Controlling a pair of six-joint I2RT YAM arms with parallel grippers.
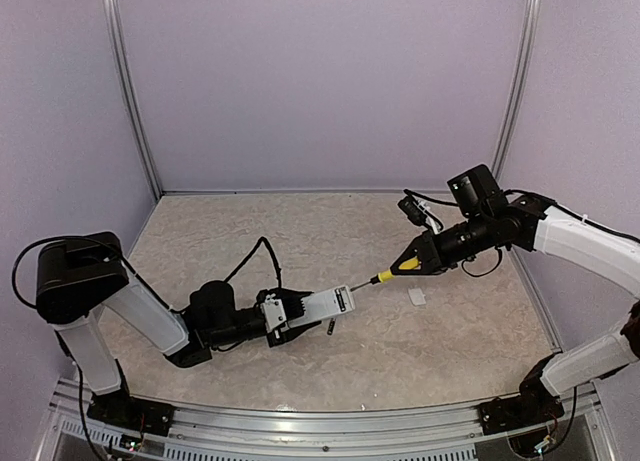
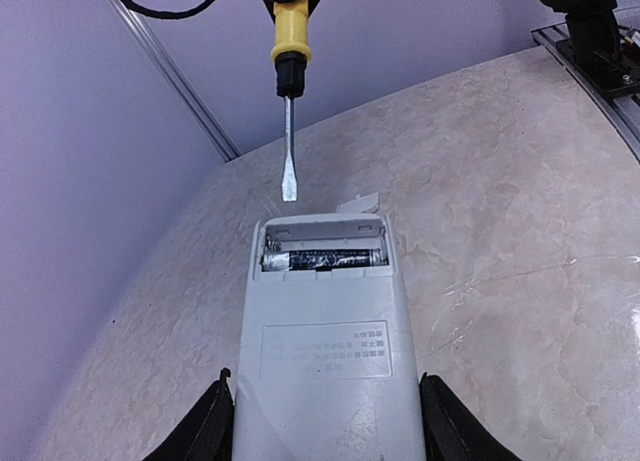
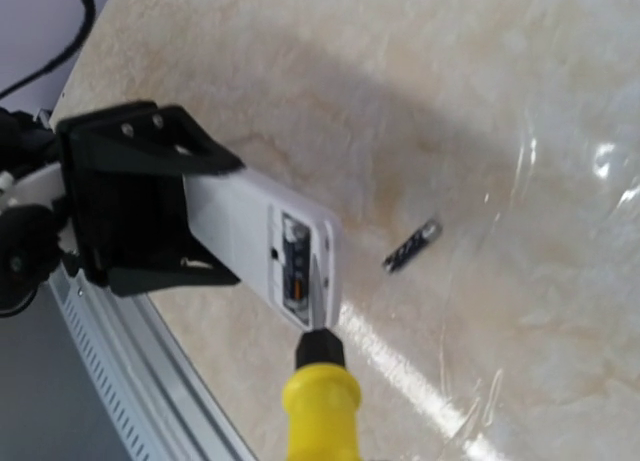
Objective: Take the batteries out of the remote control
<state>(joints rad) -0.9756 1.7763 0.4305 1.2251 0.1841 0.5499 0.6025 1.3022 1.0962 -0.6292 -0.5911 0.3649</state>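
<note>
Pale lilac walls are seen around a beige marbled tabletop [image 1: 450,351], over which a flat white rectangular plastic remote control [image 1: 320,307] is gripped at its near end between the black fingers [image 2: 205,431] of the left gripper [image 1: 285,317], its far end pointed toward the right arm. The battery bay at that far end is uncovered, and one dark cylindrical battery [image 2: 325,260] is seen lying crosswise inside. A second dark cylindrical battery [image 3: 412,244] is seen loose on the tabletop just beside the remote control. A yellow-handled flat-blade screwdriver [image 2: 289,71] is clamped in the right gripper [image 1: 423,254], its blade tip held at the edge of the open bay; contact cannot be judged. A small white square cover piece [image 1: 417,297] is seen flat on the tabletop near the screwdriver. The left arm is stretched low across the table with its forearm nearly level, and the right arm is extended in from the right, its wrist angled down and leftward.
</note>
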